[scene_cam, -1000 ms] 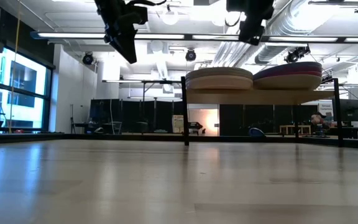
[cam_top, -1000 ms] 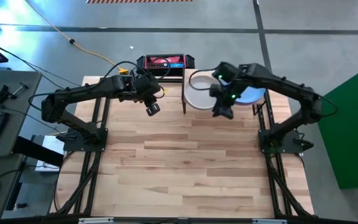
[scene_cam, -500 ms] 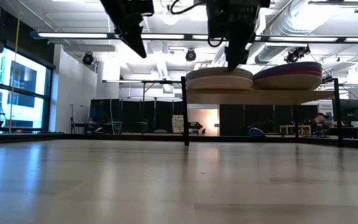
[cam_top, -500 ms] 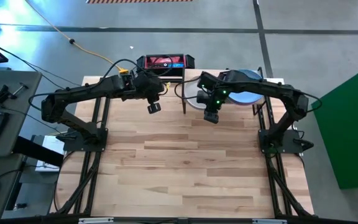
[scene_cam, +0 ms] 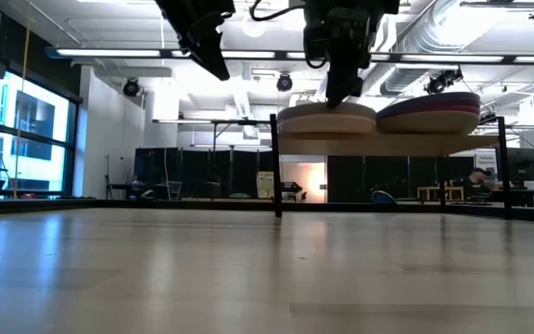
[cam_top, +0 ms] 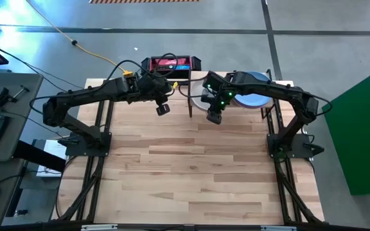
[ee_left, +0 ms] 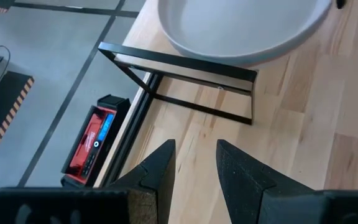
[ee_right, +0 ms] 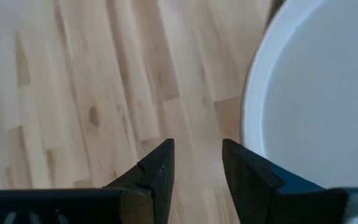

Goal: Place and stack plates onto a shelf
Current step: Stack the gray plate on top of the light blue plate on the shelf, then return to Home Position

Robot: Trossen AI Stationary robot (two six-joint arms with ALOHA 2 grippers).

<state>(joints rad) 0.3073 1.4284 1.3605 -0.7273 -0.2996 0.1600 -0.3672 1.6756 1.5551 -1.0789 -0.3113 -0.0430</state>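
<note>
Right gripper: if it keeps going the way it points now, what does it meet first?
Probably the bare tabletop just beside the pale plate. The right gripper, jaws open, aims past the plate's rim, though depth is hard to judge.

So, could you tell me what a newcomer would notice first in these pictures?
Probably the two stacks of plates on the small raised shelf at the table's far edge: a beige-topped stack beside a blue-topped one. Next, both dark arms reaching in there: the right gripper hangs open over the beige stack's near edge, and the left gripper hovers open beside the shelf.
</note>
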